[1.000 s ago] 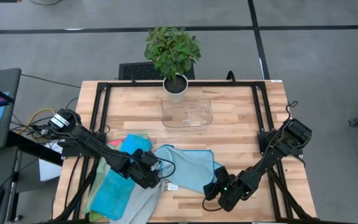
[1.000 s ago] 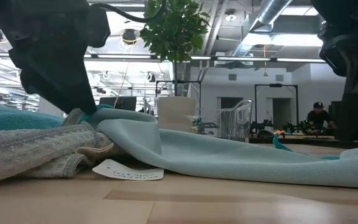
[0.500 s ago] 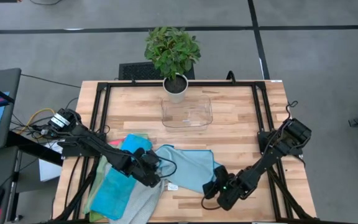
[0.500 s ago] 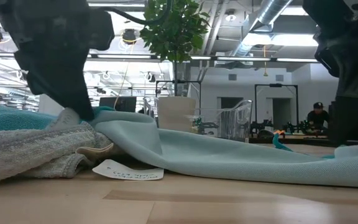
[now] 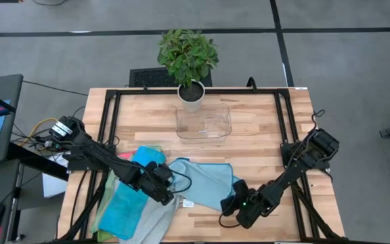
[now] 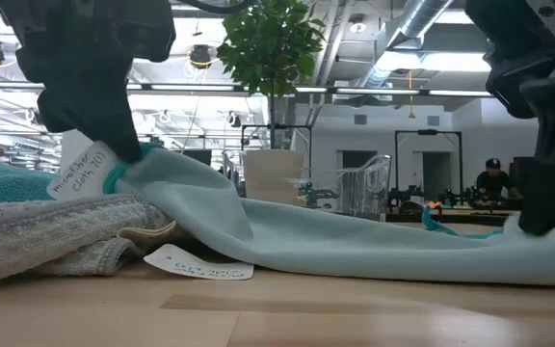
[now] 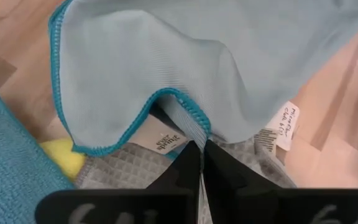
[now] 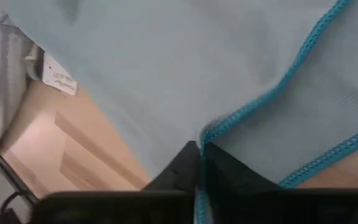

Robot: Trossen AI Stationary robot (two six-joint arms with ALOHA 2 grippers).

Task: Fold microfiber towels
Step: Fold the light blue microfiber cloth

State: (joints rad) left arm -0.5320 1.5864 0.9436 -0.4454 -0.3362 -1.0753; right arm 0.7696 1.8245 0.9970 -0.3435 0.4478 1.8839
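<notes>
A light teal-edged microfiber towel (image 5: 202, 181) lies spread on the wooden table, between my two grippers. My left gripper (image 5: 171, 195) is shut on the towel's near-left edge, beside a pile of other towels. The pile holds a bright blue one (image 5: 124, 207), a grey one (image 5: 156, 218) and a yellow one (image 7: 64, 155). My right gripper (image 5: 237, 198) is shut on the towel's near-right edge. In the low view the left end (image 6: 152, 169) is raised over the grey towel (image 6: 46, 231), and the rest slopes down onto the table. My left gripper pinches the towel's teal-stitched edge (image 7: 194, 124) between its two fingers, slanting down from the table's left. That end is lifted off the grey towel and a white label (image 6: 77, 172) hangs beside the fingers. My right gripper pinches the towel's teal-stitched edge (image 8: 213, 134) between its two fingers, slanting down from the table's right. The cloth beside the fingers (image 6: 547, 198) sits low, close to the table.
A clear plastic tray (image 5: 203, 122) and a potted plant (image 5: 189, 64) stand at the far middle of the table. A white label (image 6: 198, 262) lies on the wood in front of the towel. Bare wood stretches along the near edge and at the far right.
My left gripper has risen a little and taken the towel's left end with it. That end is now lifted off the grey towel, and a white label has come into view. The rest of the towel has stayed on the table.
</notes>
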